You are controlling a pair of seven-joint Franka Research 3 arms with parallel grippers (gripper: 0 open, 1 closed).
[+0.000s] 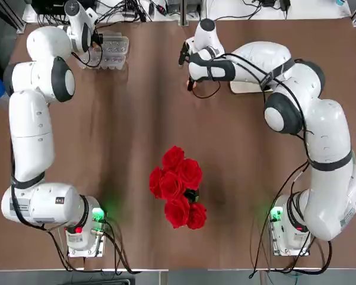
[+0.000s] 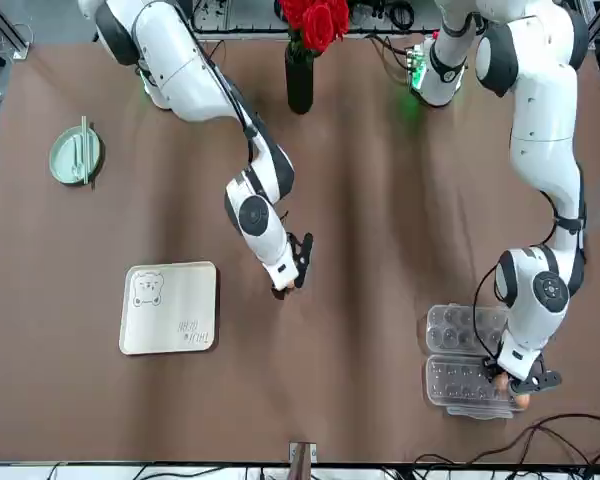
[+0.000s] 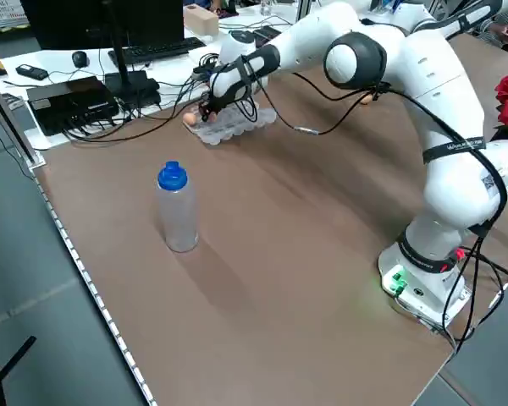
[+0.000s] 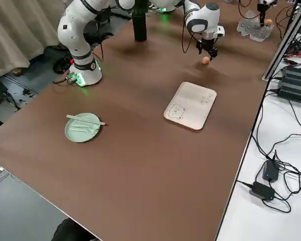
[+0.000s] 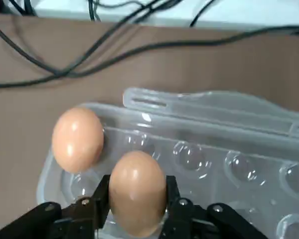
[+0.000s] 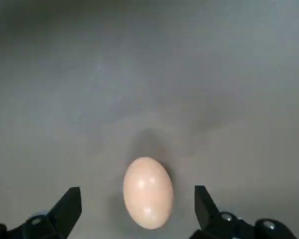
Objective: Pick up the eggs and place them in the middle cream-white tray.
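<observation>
From overhead, the left gripper [image 1: 97, 39] hangs over the clear plastic egg carton [image 1: 114, 50] at the brown desk's [image 1: 136, 130] far edge; the right gripper [image 1: 190, 83] hovers mid-desk.

From the front, the flat square cream-white tray [image 2: 170, 307] lies well apart from both grippers, with no egg on it.

In the left wrist view, the left gripper is clenched on a small orange-brown oval egg [image 5: 137, 192], long axis upright between the fingers; a second egg [image 5: 77, 139] sits tilted at the carton's corner.

In the right wrist view, the right gripper's fingers [image 6: 65, 211] stand released, straddling a third egg [image 6: 148, 192] lying on the desk, long axis pointing away from the camera.
</observation>
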